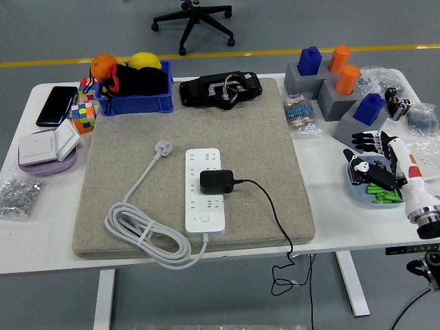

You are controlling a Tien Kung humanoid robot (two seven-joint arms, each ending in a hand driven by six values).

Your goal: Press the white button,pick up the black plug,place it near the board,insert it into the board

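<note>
Views: one, head camera only.
Position: high, on the robot's side of the tabletop (48, 237).
Facing: forward and down.
Range: whole tabletop and floor beyond.

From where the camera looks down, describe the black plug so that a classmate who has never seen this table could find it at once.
Start at the large beige mat covering the middle of the white table. On it lies a white power strip, and the black plug sits across the strip's middle. It is the only black block on the strip, with a thin black cable running off the table's near edge.
</note>
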